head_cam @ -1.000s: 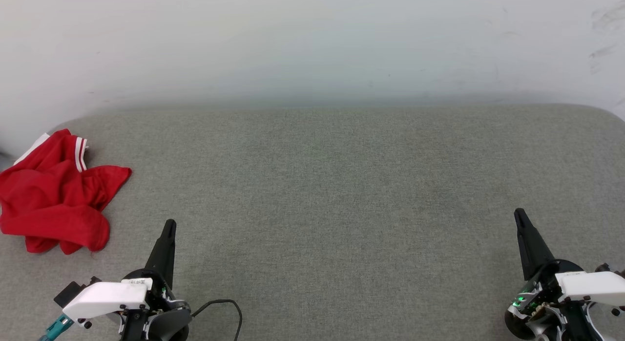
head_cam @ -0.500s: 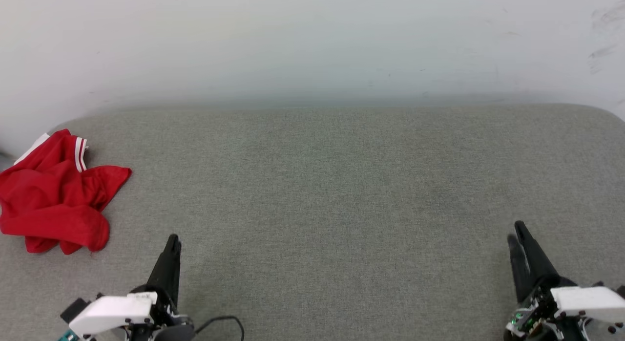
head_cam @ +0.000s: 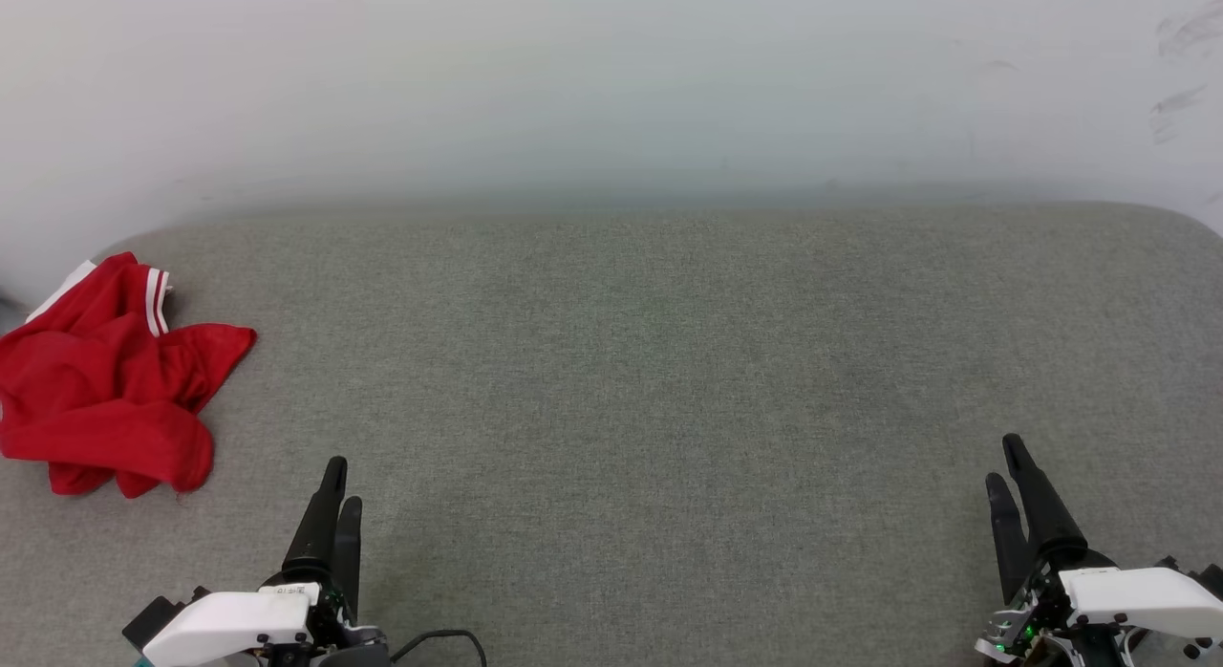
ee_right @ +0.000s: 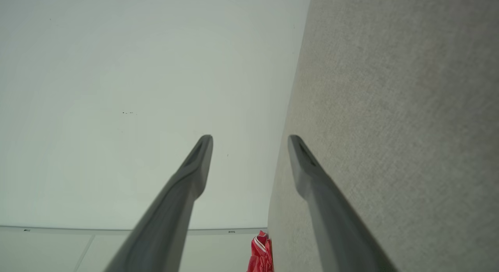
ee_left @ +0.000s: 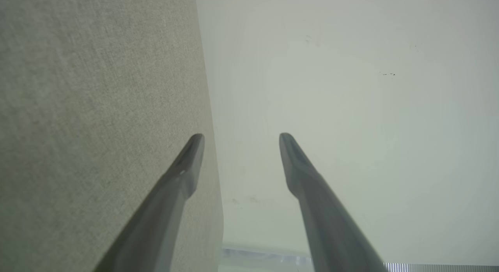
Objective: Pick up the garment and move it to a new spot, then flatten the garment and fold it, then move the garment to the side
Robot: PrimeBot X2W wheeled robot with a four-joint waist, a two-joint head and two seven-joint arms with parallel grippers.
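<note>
The garment (head_cam: 105, 395) is a crumpled red shirt with a white sleeve and red-white striped trim, lying at the far left edge of the grey padded surface (head_cam: 650, 380); a sliver of the garment (ee_right: 262, 256) also appears low in the right wrist view. My left gripper (head_cam: 342, 484) stands open near the front edge, to the right of the garment and apart from it, with nothing between its fingers (ee_left: 187, 166). At the front right my right gripper (head_cam: 1003, 462) is open and empty, its fingers (ee_right: 195, 166) spread.
A pale wall (head_cam: 611, 84) rises behind the surface's rounded far edge. A dark cable (head_cam: 449, 638) loops beside my left wrist at the front. The wide middle of the grey surface lies between my two arms.
Both grippers went from shut to open, each single dark point splitting into two fingers. Both arms drew back toward the front edge. The garment has not moved.
</note>
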